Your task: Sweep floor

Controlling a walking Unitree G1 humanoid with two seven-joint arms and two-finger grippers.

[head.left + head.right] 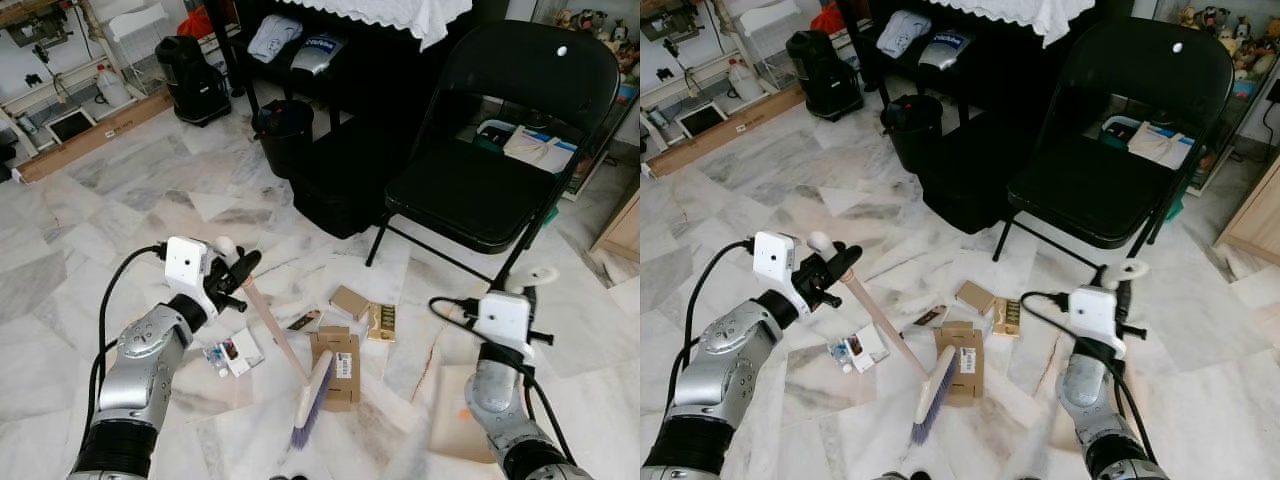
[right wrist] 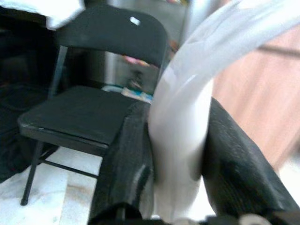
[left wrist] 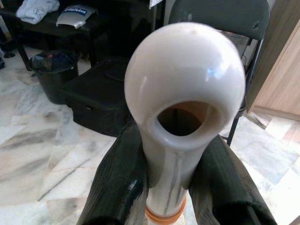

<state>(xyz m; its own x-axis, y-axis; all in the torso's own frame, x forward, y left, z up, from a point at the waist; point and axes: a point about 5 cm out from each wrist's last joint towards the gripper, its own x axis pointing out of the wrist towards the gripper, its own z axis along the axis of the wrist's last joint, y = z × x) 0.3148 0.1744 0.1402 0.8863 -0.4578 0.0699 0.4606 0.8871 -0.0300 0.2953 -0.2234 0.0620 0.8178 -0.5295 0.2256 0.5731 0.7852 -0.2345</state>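
Observation:
My left gripper [image 1: 240,272] is shut on the pale handle [image 1: 270,325] of a hand broom. Its purple-bristled head [image 1: 312,400] rests on the marble floor against a flat cardboard box [image 1: 338,365]. The left wrist view has the handle's rounded, holed end [image 3: 185,89] clamped between the black fingers [image 3: 117,183]. My right gripper [image 1: 528,285] is shut on the white handle [image 2: 180,140] of a beige dustpan [image 1: 455,410] that sits on the floor to the right. Litter lies between the two: a small box [image 1: 349,301] and a gold packet [image 1: 381,321], with a white packet [image 1: 232,354] to the left of the broom.
A black folding chair [image 1: 480,190] stands just beyond the litter, with its legs close to the small box. A black case [image 1: 340,180] and a black bin [image 1: 285,130] sit under a dark table behind. A wooden cabinet [image 1: 625,230] stands at the far right.

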